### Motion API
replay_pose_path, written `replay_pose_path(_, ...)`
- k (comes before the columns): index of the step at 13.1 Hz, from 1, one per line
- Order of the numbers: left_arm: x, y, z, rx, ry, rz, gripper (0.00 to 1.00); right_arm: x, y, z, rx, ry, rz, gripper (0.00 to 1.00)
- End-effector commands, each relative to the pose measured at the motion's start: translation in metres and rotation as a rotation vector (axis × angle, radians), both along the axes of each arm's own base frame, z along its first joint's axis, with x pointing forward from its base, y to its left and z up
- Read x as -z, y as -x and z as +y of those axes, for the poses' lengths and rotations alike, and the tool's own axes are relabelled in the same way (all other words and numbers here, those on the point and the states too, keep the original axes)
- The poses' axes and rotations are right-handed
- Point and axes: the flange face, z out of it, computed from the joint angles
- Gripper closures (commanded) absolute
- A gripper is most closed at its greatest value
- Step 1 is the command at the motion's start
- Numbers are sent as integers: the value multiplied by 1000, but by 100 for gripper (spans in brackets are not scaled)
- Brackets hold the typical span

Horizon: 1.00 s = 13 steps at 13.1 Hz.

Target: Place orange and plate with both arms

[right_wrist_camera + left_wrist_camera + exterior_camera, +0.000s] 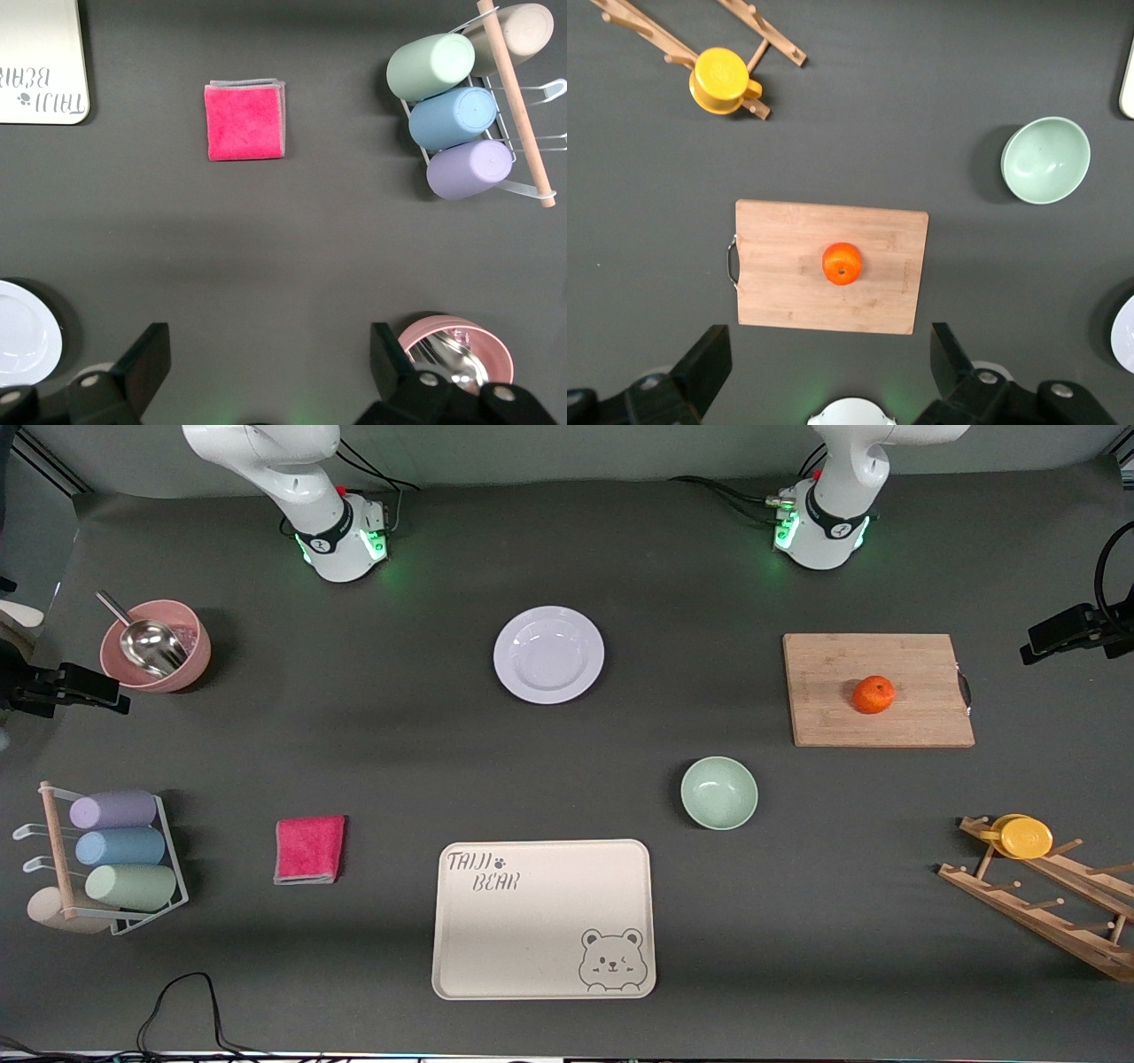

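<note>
On the rectangular wooden cutting board (877, 691) toward the left arm's end of the table sits the small bright-orange fruit (842, 263), free for a top grasp. The left gripper (828, 376) hangs high above the board's edge, fingers wide apart, the orange well below them. The glossy round white plate (549, 654) lies flat mid-table; the right gripper (266, 372) hovers high near the pink bowl, fingers likewise spread, holding nothing
</note>
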Motion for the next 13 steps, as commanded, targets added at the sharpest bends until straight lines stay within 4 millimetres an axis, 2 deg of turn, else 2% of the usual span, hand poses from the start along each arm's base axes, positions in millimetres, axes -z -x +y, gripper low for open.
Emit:
replay_pose_path(1, 18, 15, 3, 1, 2, 59, 0, -15, 37, 17, 15, 6, -10, 0)
replay_pose_path(3, 34, 40, 8, 7, -3, 97, 0, -25, 63, 29, 32, 5, -24, 0)
replay_pose_path(5, 57, 79, 9, 18, 7, 83, 0, -33, 89, 42, 49, 1, -35, 0)
replay_pose_path(7, 96, 129, 12, 22, 38, 27, 0, -40, 114, 64, 65, -2, -49, 0)
replay_pose_path(8, 116, 141, 13, 31, 15, 16, 0, -41, 122, 76, 76, -1, -56, 0)
replay_pose_path(11, 166, 138, -1, 66, -20, 18, 0, -36, 138, 99, 63, -5, -65, 0)
replay_pose_path(13, 205, 144, 0, 62, -19, -22, 0, -34, 140, 102, 61, -10, -61, 0)
